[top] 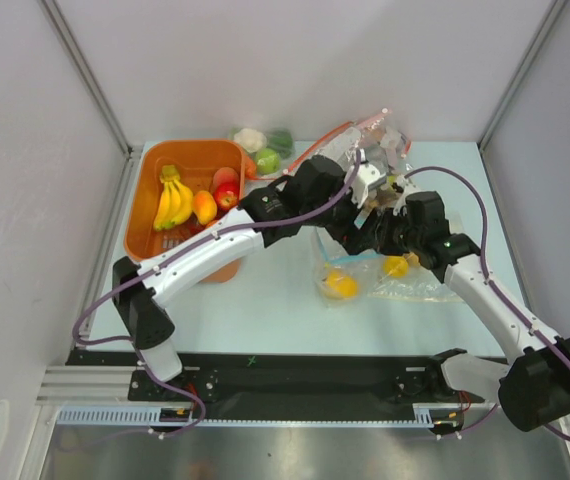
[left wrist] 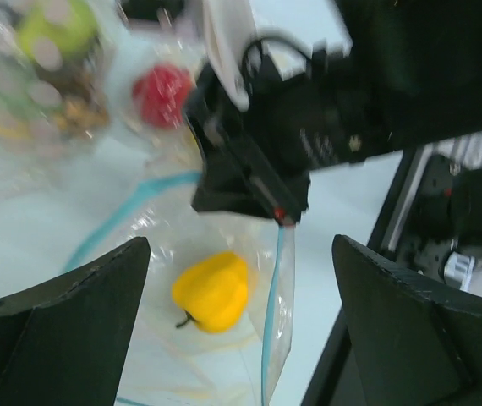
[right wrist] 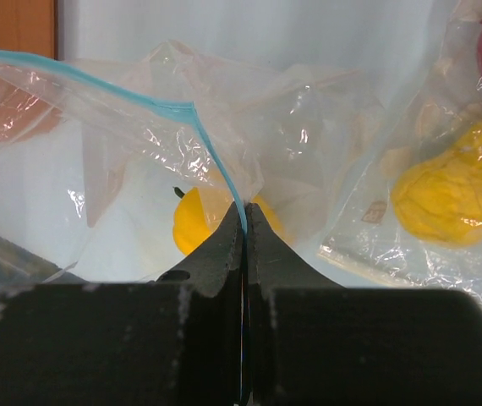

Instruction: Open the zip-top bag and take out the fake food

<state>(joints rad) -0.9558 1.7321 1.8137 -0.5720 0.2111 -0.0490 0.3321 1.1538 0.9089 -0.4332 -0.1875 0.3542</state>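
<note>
**Left.** An orange basket (top: 140, 215) of hard moulded plastic stands on the pale, smooth worktop (top: 265, 315). It holds glossy bananas (top: 172, 200) and other small fruits.

**Centre.** The left gripper (left wrist: 241, 245) hangs over the bag (left wrist: 216, 364) with its fingers spread wide and holding nothing. The bag lies on the worktop between the two arms, right of the basket. It is thin, clear film, crinkled and glinting, with a teal strip (right wrist: 97, 78) along its mouth. One yellow fruit (left wrist: 211, 290) rests inside, lobed like a small pepper, dull-surfaced, with a dark stem.

**Right of centre.** The right gripper (right wrist: 243, 211) has its fingers closed on the strip. It pinches the edge and raises it, so the film tents up off the worktop.

**Right.** A second bag (right wrist: 410, 249), also clear and wrinkled, holds a knobbly yellow pear-shaped piece (right wrist: 452, 190). It lies just beside the first bag and is not gripped.

**Assessment.** The step in hand appears to be opening the mouth, with one side of it anchored. Whether the seal is already parted cannot be confirmed from these views.

The next move likely calls for the left fingers to come down on the opposite lip. They should land on the stiffer strip rather than the slippery film, then pull away from the right hold. If the mouth proves open, they should reach in for the fruit. The film is light and may drag with either arm.
</note>
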